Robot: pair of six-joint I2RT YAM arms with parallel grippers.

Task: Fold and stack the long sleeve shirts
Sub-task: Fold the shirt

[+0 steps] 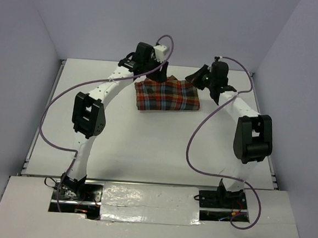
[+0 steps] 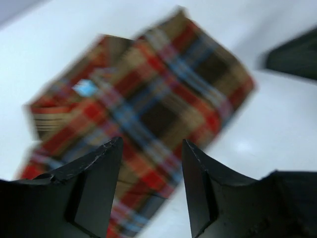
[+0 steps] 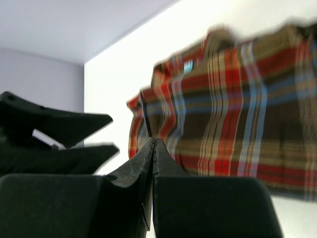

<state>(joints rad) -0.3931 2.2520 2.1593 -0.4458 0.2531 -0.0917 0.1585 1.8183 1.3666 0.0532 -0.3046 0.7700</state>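
Your left pincer [image 1: 161,70] is hanging over the far left corner of the red-orange, dark brown and light blue plaid flannel shirt [image 1: 166,95]. In the left wrist view this pincer [image 2: 151,144] is standing with its two black fingers well parted and nothing between them; only the shirt [image 2: 158,99] is showing through the gap. That view is blurred, so you cannot tell from it whether the fingertips are touching the cloth.

Your right pincer [image 1: 198,77] is sitting just beside the shirt's far right corner. In the right wrist view this pincer [image 3: 154,141] is showing its fingers pressed flat together, tip to tip, with no cloth caught between them, and the shirt [image 3: 237,119] is lying just beyond the tips.

The shirt is lying folded into a compact rectangle on the white table [image 1: 146,145], flat and in one piece, between the two pincers. A small light blue neck label [image 2: 85,88] is showing on the shirt's upper layer near one folded edge. It is also appearing in the right wrist view [image 3: 188,66], though blurred. A dark blurred shape [image 3: 59,134] is standing to the left of the shirt in that view; you cannot identify it with certainty.
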